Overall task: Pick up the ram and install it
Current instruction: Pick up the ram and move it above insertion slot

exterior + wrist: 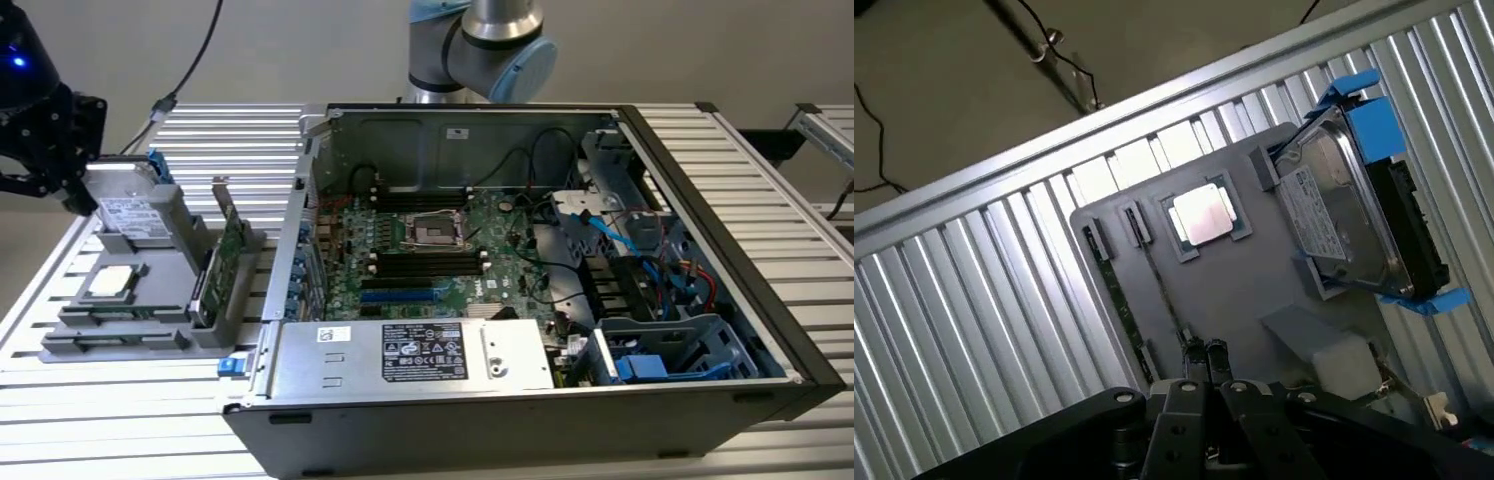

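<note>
The arm (483, 42) shows a silver and blue joint at the exterior view's top middle. Its black wrist (30, 75), lit blue, sits at the exterior view's far left, with the gripper (1203, 352) pointing downward.

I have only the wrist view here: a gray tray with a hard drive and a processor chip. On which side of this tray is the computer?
Observer: The computer case lies open beside the gray tray, on the exterior view's right of it.
Operator: Is the motherboard uncovered?
Observer: Yes, the motherboard faces up, with long black slots beside its processor socket.
Operator: How does the gripper stand to the case?
Observer: The gripper hovers at the exterior view's left edge, next to the hard drive, on the tray's side away from the case.
</note>
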{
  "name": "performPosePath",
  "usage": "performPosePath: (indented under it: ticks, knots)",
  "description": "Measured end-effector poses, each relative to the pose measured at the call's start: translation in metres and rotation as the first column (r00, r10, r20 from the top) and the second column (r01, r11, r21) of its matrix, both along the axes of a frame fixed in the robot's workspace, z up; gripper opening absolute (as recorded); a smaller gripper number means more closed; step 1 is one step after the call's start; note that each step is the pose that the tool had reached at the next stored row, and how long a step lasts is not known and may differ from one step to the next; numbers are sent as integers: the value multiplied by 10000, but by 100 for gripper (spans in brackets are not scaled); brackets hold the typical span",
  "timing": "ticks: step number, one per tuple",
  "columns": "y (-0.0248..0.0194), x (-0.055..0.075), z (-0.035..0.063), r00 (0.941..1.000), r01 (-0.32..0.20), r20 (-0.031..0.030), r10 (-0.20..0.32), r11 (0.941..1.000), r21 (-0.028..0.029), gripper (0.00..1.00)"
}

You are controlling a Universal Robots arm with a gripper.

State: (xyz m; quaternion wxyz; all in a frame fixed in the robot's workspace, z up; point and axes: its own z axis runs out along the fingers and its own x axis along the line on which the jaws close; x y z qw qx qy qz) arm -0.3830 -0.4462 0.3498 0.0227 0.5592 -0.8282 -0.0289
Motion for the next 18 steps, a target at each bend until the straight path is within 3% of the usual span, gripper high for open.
performPosePath:
  ticks: [5, 9, 14, 18]
  knots:
    - [0, 0, -12, 9959, -908, -39, 908, 9959, -11, 10]
    - [0, 0, -21, 9864, -1644, -73, 1644, 9864, -18, 10]
    - [0, 0, -34, 9676, -2523, -111, 2523, 9676, -18, 10]
    - [0, -1, -45, 9468, -3217, -140, 3216, 9468, -21, 10]
